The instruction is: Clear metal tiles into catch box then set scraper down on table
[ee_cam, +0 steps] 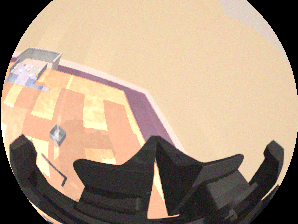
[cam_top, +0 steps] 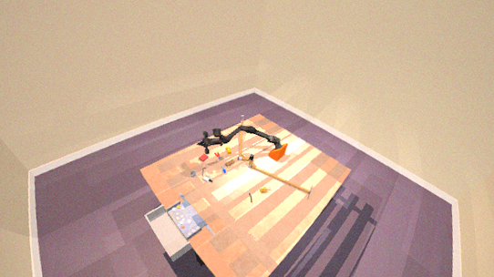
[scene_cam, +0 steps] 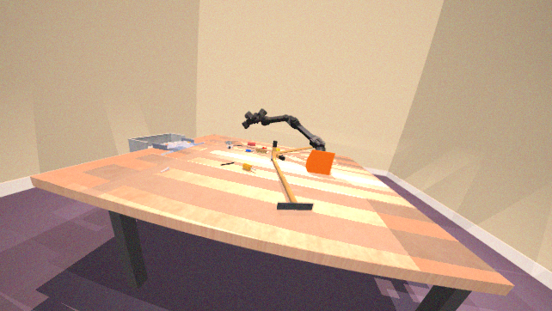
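The table (cam_top: 241, 266) (scene_cam: 344, 232) (ee_cam: 75, 127) spreads under the hand (cam_top: 199, 143) (scene_cam: 244, 124) (ee_cam: 156, 139), which hangs in the air above its far side as the exterior view sees it. The arm (cam_top: 256, 130) (scene_cam: 303, 129) reaches back from the hand to the orange block (cam_top: 279, 152) (scene_cam: 320, 162). The box (cam_top: 160, 234) (scene_cam: 141, 143) (ee_cam: 57, 59) is well apart from the hand, past the table's edge, upper left in the wrist view. Between hand and box lies the plate (cam_top: 196, 229) (ee_cam: 16, 75), against the box, with many small pale tiles (cam_top: 178, 218) on it and a few orange or yellow bits.

2 wooden-handled tools lie away from the hand, toward the orange block: 1 with a wide dark blade (scene_cam: 295, 206), its handle (cam_top: 280, 178) (scene_cam: 285, 182) running back toward the hand, and 1 rod (cam_top: 240, 143) (scene_cam: 298, 150) behind it. I cannot tell for sure which is the scraper; neither touches the hand.

The hand is clenched on nothing, its fingertips together. Below it in the top view is a red block (cam_top: 203, 158) (scene_cam: 251, 143); farther down sits a grey piece (cam_top: 193, 173) (ee_cam: 57, 135), lower left of the fingertips in the wrist view, near a thin dark hook (ee_cam: 54, 169).
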You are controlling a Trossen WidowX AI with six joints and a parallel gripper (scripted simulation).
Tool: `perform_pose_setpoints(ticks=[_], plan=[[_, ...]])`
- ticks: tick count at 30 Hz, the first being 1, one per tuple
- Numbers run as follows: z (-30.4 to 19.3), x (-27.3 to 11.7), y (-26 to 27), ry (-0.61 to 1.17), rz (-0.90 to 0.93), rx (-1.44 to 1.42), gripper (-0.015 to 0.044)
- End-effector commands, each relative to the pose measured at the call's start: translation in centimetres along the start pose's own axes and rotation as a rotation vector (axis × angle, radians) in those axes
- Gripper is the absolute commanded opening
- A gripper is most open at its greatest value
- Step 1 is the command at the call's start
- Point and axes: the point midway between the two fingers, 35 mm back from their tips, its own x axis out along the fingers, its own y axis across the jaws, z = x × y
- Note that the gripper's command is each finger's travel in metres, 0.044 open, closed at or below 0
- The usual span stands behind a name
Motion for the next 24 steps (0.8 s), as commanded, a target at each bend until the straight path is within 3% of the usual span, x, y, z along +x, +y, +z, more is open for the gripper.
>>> perform_pose_setpoints(ticks=[1,24], plan=[[0.9,-0.3,1.6,-0.017,0.027,0.038,0.0000],[5.5,-2.8,9.8,-0.075,0.169,0.228,0.0000]])
